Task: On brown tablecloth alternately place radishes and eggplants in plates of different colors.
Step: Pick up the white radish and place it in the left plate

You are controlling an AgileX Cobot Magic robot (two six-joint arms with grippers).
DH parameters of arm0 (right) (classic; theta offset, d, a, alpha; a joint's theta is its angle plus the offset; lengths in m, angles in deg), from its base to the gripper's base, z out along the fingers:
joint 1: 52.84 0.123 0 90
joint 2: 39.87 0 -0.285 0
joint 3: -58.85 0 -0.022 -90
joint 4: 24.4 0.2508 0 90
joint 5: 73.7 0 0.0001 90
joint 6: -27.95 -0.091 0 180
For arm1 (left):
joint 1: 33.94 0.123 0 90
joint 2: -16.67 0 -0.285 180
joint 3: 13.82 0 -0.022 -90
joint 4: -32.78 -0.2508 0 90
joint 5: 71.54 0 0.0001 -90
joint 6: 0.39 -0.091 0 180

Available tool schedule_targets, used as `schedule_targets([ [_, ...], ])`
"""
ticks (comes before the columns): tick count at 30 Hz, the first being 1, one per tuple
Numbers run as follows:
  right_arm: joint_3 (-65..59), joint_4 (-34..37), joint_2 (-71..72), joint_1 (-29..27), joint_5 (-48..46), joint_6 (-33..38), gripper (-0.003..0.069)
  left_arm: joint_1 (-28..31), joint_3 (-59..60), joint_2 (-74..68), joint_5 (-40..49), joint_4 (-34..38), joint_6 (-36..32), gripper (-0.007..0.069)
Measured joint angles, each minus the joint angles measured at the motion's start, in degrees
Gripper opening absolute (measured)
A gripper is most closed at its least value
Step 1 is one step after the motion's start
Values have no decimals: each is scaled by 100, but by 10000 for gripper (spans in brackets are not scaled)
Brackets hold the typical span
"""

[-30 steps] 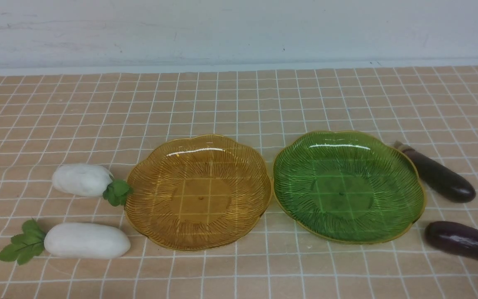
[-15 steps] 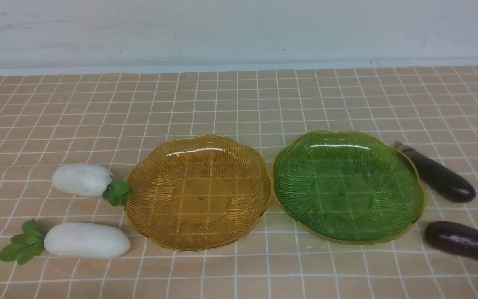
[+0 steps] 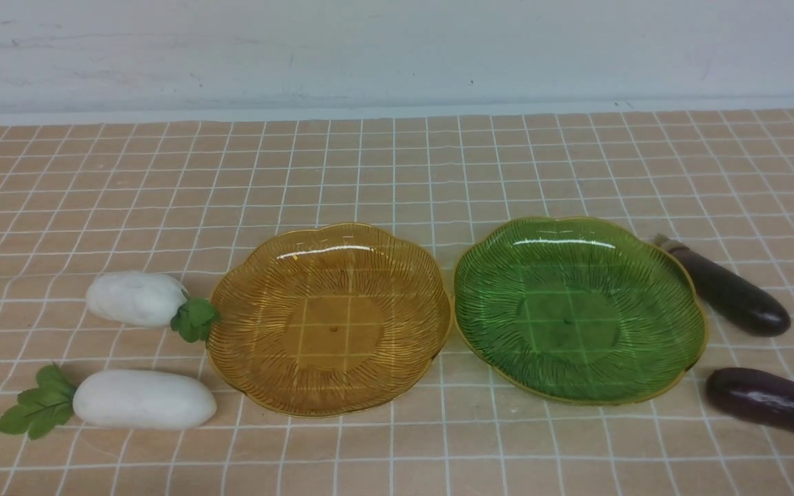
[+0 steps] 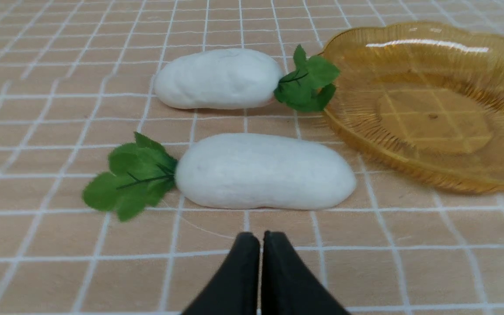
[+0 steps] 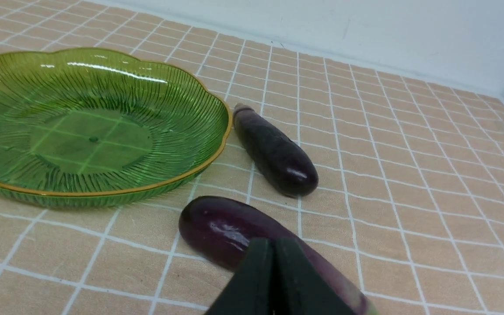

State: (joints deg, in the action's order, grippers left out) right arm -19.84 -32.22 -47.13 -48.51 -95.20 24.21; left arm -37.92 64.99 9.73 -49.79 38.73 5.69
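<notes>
On the brown tablecloth an amber plate and a green plate stand side by side, both empty. Two white radishes lie left of the amber plate: the far one with its leaves touching the rim, the near one. Two dark eggplants lie right of the green plate: a far one and a near one. My left gripper is shut and empty, just short of the near radish. My right gripper is shut and empty, over the near eggplant. Neither arm shows in the front view.
A pale wall runs along the far edge of the cloth. Bare cloth lies behind the plates and in front of them.
</notes>
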Motion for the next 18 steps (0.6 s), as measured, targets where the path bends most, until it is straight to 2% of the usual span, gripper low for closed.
schedule_targets([
  [3,-11,783,0,0,213,-523,-15,0,0,0,-12,919,665,-3],
  [6,-11,1784,0,0,471,-1020,-15,0,0,0,-18,2148,1382,-3],
  [9,-11,2685,0,0,669,-1448,-15,0,0,0,-43,2941,1685,-3],
  [13,-11,3444,0,0,751,-1687,-15,0,0,0,-195,3319,1711,-3],
  [18,-5,3664,0,0,910,-1674,-15,0,-254,0,-174,3449,1484,-3],
])
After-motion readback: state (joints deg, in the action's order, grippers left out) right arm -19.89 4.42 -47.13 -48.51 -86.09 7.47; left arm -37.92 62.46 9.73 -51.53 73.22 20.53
